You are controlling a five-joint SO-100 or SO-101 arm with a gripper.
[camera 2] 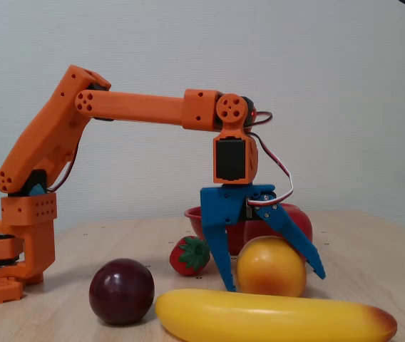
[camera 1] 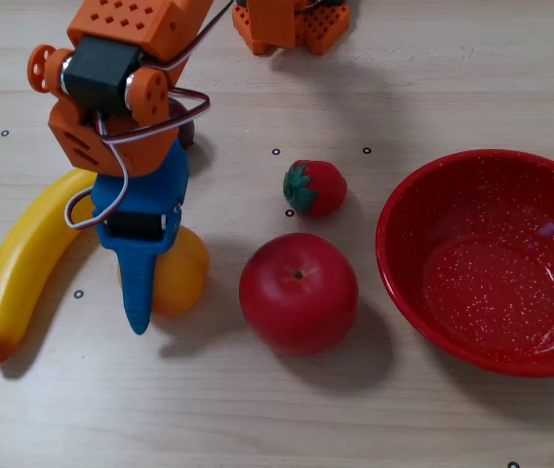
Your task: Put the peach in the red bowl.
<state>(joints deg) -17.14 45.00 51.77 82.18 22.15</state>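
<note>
The peach point(camera 1: 184, 273) is a yellow-orange ball on the table, left of centre in the overhead view; the fixed view shows it point(camera 2: 270, 267) resting on the table. My gripper point(camera 1: 143, 278) is low over its left side with the blue jaws spread wide. In the fixed view the gripper point(camera 2: 274, 279) straddles the peach, one finger on each side; I cannot tell whether they touch it. The red bowl point(camera 1: 423, 292) with white speckles stands empty at the right; only its rim point(camera 2: 197, 217) shows behind the gripper in the fixed view.
A red apple point(camera 1: 298, 292) lies between peach and bowl. A strawberry point(camera 1: 314, 187) sits behind it. A banana point(camera 1: 23, 263) lies left of the gripper. A dark plum point(camera 2: 122, 291) sits near the arm, mostly hidden under it in the overhead view point(camera 1: 188, 134).
</note>
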